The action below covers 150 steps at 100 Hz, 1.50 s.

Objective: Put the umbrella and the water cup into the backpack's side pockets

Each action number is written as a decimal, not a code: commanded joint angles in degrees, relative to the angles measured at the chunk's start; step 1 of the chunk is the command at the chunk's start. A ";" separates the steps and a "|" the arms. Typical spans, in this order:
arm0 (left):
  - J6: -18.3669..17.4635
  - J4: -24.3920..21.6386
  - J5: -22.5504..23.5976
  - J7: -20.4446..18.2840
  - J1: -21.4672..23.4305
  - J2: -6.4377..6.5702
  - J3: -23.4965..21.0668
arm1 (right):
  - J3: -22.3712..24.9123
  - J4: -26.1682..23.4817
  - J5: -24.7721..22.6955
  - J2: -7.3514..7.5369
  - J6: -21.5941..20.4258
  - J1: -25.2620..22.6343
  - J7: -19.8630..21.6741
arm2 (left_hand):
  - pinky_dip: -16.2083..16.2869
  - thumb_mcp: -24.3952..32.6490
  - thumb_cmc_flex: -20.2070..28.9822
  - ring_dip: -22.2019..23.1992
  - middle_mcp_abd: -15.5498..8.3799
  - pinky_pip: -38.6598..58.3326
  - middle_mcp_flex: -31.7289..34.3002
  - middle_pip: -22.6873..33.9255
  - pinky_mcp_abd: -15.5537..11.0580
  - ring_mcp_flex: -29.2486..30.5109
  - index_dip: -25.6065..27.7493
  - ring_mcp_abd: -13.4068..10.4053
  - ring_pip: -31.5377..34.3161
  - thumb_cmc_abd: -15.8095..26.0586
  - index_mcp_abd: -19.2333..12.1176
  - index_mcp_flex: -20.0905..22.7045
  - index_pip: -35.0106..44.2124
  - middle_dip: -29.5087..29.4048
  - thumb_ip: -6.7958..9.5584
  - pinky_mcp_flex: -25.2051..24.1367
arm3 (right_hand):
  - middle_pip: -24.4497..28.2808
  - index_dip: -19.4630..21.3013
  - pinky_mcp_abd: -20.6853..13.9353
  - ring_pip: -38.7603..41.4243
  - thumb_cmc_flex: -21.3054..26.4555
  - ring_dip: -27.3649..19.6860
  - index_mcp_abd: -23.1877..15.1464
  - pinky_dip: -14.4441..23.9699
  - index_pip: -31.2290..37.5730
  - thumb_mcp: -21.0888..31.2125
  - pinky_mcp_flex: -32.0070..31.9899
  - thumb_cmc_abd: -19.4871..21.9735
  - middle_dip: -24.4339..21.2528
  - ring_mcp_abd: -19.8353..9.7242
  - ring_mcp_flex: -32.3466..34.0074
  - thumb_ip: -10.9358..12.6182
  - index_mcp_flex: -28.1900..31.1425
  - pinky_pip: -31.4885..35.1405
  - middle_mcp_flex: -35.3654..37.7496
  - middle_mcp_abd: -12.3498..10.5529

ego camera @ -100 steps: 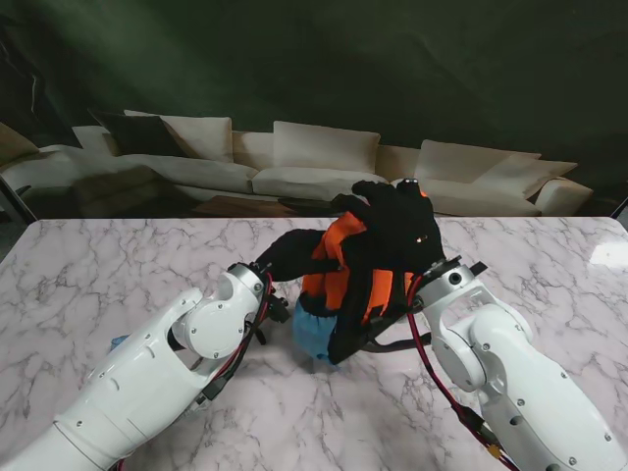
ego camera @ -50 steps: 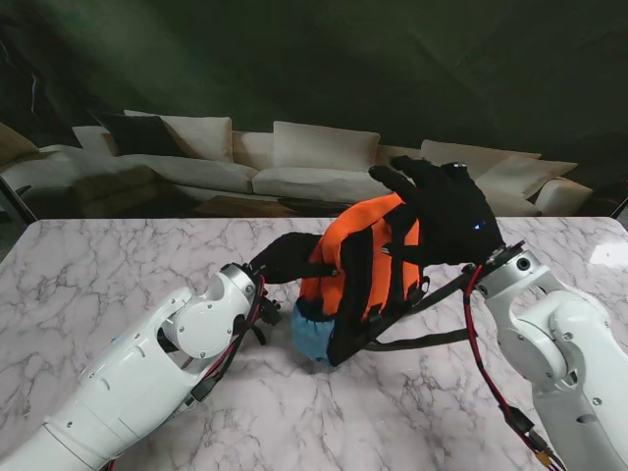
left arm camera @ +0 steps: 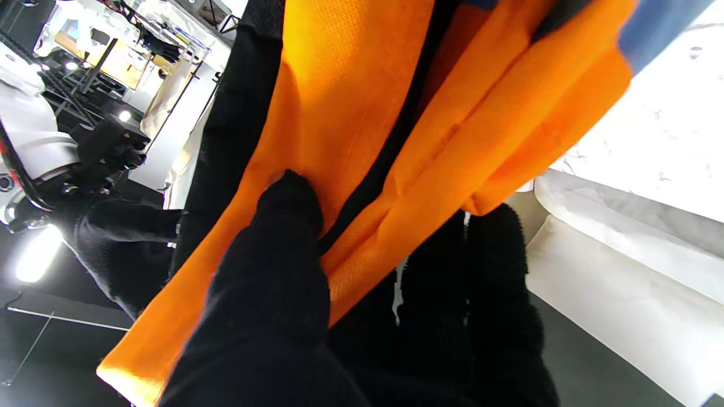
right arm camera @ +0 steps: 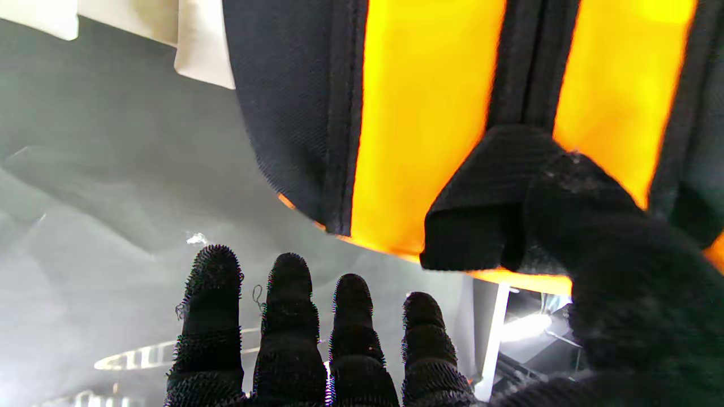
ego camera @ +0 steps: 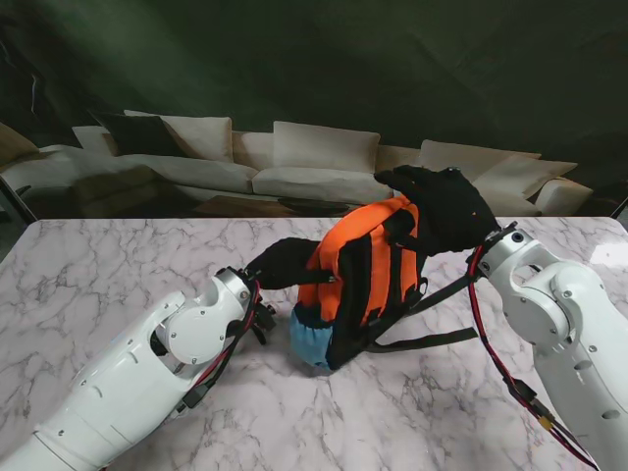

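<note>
Looking down from the stand, I see the backpack point(ego camera: 363, 280) upright at table centre, my left hand point(ego camera: 285, 263) gripping its left side and my right hand point(ego camera: 442, 208) at its top. In the left wrist view my fingers point(left arm camera: 283, 226) pinch orange fabric; in the right wrist view my thumb presses the top handle point(right arm camera: 481, 198) with four fingers point(right arm camera: 288, 316) extended, so the backpack could tip if either contact slips, and umbrella and cup are not visible.

stand view is dim behind the white marble table point(ego camera: 118, 265); wrist views show lamp glare, blurred orange fabric backpack point(right arm camera: 424, 113).

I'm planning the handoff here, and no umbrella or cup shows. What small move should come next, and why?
Probably settle the backpack upright with the left hand gripping its side and the right hand at its top; neither hand is free to fetch anything.
</note>
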 commanded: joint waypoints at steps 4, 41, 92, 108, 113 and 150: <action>-0.29 -0.44 -0.40 -0.84 -0.20 0.06 -0.06 | -1.65 1.83 1.06 -0.10 -1.09 1.78 1.28 | 0.18 6.34 5.49 1.56 -1.90 2.06 1.30 -0.27 -2.73 0.75 1.18 -0.86 2.39 3.09 -5.01 1.11 2.66 0.51 2.18 -0.03 | -1.82 0.21 -1.27 -1.18 1.79 -1.17 -3.07 -1.00 -2.21 1.86 -0.68 -2.68 -0.56 -1.24 0.01 -1.27 -0.99 -1.14 -1.01 -2.06; -0.39 -0.49 -0.52 -1.38 -0.24 0.19 -0.17 | -5.32 6.07 9.56 0.18 -6.59 4.80 7.04 | 0.29 6.28 5.50 1.59 -2.00 1.98 1.13 -0.40 -2.76 0.61 1.29 -0.87 2.20 3.19 -5.03 1.07 2.49 0.50 2.10 -0.16 | 5.48 9.45 -1.24 4.89 6.31 4.64 -18.62 2.27 19.76 9.71 8.46 -1.47 4.48 -10.96 19.17 -3.04 14.34 4.08 28.67 -16.66; -0.69 -0.96 -0.81 -1.61 -0.14 0.29 -1.19 | -2.76 -3.65 23.28 0.13 -5.17 -2.33 13.78 | 0.13 6.22 5.50 1.20 -2.47 1.07 -0.03 -0.97 -2.94 -0.54 1.28 -1.05 1.15 4.04 -5.15 0.42 1.92 0.00 2.02 -0.98 | 20.21 -9.79 2.17 33.45 22.17 24.01 -15.34 13.55 47.27 3.98 37.05 5.07 22.51 -2.24 50.13 -10.62 39.75 32.83 59.56 -5.09; -1.26 -0.68 -1.65 -2.75 -0.29 0.52 -1.75 | -1.51 -8.71 22.77 0.24 -4.86 -5.62 14.42 | -0.55 4.63 5.49 -0.47 -2.42 -1.72 -3.37 -2.64 -2.41 -3.52 -2.11 -0.92 -2.20 6.02 -4.64 -0.49 -2.54 -3.24 1.73 -3.62 | 22.34 -9.35 2.21 42.28 21.59 24.84 -13.57 13.58 47.27 5.39 41.02 4.63 23.27 -1.90 50.46 -10.39 40.59 37.04 61.62 -4.59; -1.57 -0.41 -2.14 -3.77 -0.40 0.73 -1.86 | -1.30 -9.75 22.05 0.24 -4.44 -6.49 14.42 | -0.78 2.78 5.48 -1.20 -2.36 -3.62 -6.47 -3.66 -1.73 -6.81 -3.39 -0.17 -4.07 6.98 -5.26 -1.32 -4.95 -4.49 1.70 -6.74 | 22.55 -9.21 2.15 43.36 21.50 24.80 -13.44 13.52 47.29 5.54 41.65 4.75 23.36 -1.88 50.54 -10.38 40.62 37.55 61.90 -4.58; -4.28 3.54 1.13 -7.94 -1.74 2.34 -2.85 | -1.40 -7.17 18.97 0.01 -3.35 -8.32 12.14 | -0.49 -5.12 -19.25 -4.45 5.48 -16.14 -24.54 -8.22 -0.59 -21.87 -8.80 3.24 -10.84 6.77 1.47 -9.56 -27.26 -12.99 1.46 -17.59 | 22.65 -7.53 1.89 41.65 21.46 22.27 -14.56 12.82 47.37 5.24 39.64 5.21 23.49 -1.45 50.05 -9.98 40.07 37.14 60.81 -5.22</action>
